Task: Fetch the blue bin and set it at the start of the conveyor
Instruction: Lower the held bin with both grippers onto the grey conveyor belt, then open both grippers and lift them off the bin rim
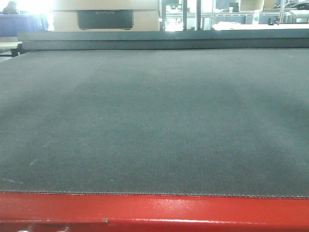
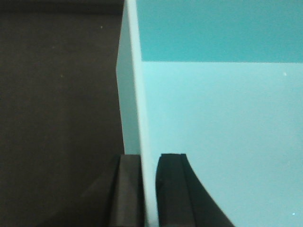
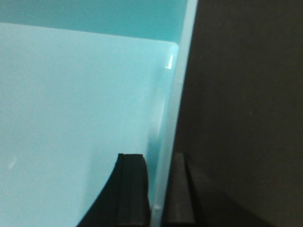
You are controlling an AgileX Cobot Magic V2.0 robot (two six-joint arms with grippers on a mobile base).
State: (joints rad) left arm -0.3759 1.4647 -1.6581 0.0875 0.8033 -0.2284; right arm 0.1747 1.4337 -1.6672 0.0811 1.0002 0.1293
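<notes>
Grippers: two, each reaching down over a side wall of the one bin [image 2: 218, 142]. Left gripper [image 2: 148, 160] is closed narrow on the left wall, with one finger inside and one outside. Right gripper [image 3: 157, 157] holds the right wall likewise. The bin sits between them above a dark surface [image 2: 57, 118]; contact cannot be told. One belt [image 1: 154, 121], with one red frame [image 1: 154, 210] at its near edge.

A factory-like hall: wide conveyor belt [image 1: 154, 121], glass partitions [image 1: 227, 14] behind.
</notes>
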